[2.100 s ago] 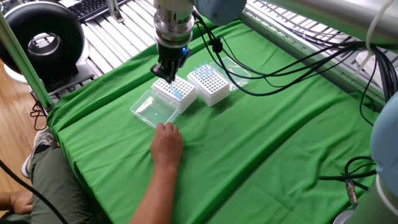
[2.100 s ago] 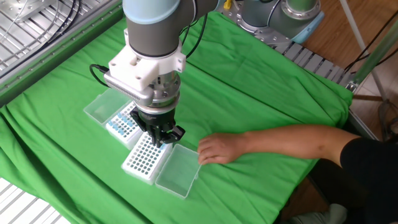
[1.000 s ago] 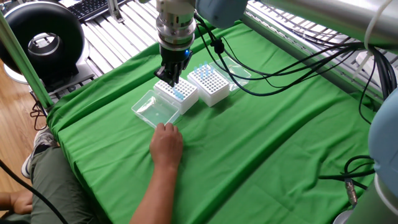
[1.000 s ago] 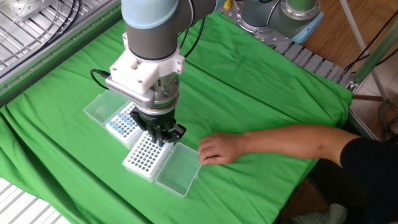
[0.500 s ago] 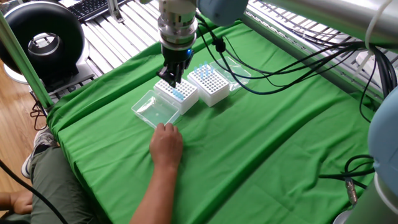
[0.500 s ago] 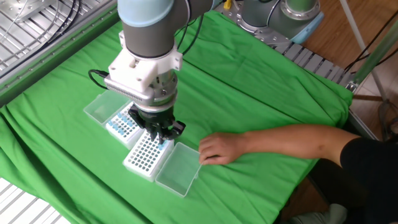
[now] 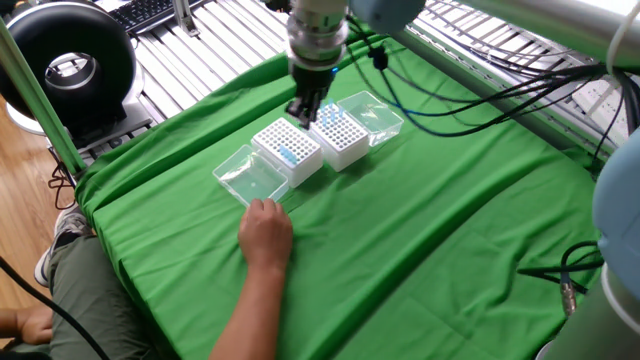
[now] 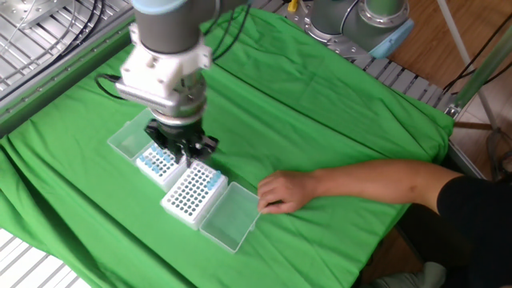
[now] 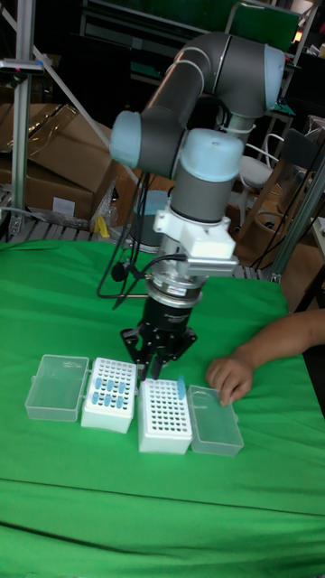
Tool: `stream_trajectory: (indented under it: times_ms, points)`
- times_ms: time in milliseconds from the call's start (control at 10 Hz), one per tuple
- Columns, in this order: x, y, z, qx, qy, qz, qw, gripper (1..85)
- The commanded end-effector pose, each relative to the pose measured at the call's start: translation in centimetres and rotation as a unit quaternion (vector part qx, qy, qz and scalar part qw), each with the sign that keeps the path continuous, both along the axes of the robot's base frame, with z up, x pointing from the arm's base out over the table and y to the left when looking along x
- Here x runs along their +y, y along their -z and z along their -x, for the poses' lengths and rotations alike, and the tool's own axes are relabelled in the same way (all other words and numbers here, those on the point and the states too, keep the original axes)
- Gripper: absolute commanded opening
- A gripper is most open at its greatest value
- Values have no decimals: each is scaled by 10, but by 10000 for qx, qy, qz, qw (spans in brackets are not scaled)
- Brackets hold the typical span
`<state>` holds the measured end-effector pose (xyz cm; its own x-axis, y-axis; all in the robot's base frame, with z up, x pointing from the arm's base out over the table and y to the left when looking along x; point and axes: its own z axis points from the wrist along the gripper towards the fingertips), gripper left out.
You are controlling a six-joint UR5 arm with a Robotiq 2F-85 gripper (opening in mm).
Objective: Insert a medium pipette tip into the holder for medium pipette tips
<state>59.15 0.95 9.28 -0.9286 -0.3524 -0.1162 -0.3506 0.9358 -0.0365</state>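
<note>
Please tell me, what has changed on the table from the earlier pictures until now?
The tool moved sideways from the near tip box toward the other tip box, away from the person's hand. It carries no tip. Both boxes, their open lids and the hand stayed where they were.

We see two white perforated tip racks side by side on the green cloth-covered table. Each rack's clear hinged lid lies open on its outer side. A person's hand rests just behind one lid.
</note>
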Motion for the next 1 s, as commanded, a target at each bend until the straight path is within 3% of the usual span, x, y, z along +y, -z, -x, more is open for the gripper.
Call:
stream_trajectory:
  times_ms: [0,900]
  points:
    - [-28,8,-1,-95,-264,8,9996,263]
    - [-31,17,-11,-226,-468,34,9986,273]
